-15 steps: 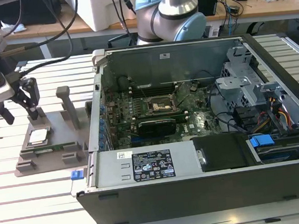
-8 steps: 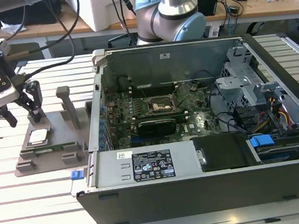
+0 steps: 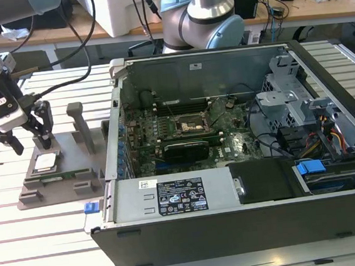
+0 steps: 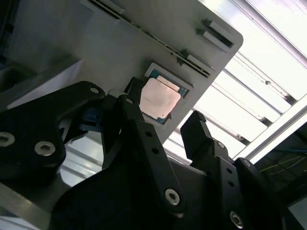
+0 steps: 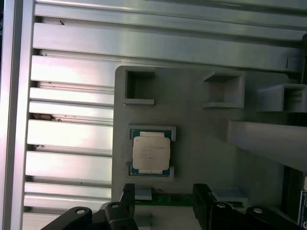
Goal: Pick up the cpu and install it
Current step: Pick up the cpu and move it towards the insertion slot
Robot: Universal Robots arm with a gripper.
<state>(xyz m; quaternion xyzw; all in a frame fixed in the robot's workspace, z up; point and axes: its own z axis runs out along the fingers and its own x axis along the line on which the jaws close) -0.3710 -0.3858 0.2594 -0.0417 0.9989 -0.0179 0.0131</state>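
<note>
Slatted table [image 3: 44, 246], gray holder [image 3: 57, 185] on it; cpu [image 3: 46, 162] sits in the holder, gripper [image 3: 31, 145] right over it, fingers [image 5: 201, 196] spread.

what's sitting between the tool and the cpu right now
Nothing visible. The cpu lies uncovered in its pocket on the grey holder. The open tool hovers over the holder with only air between it and the cpu. The green memory stick lies beside the cpu, not over it.
</note>
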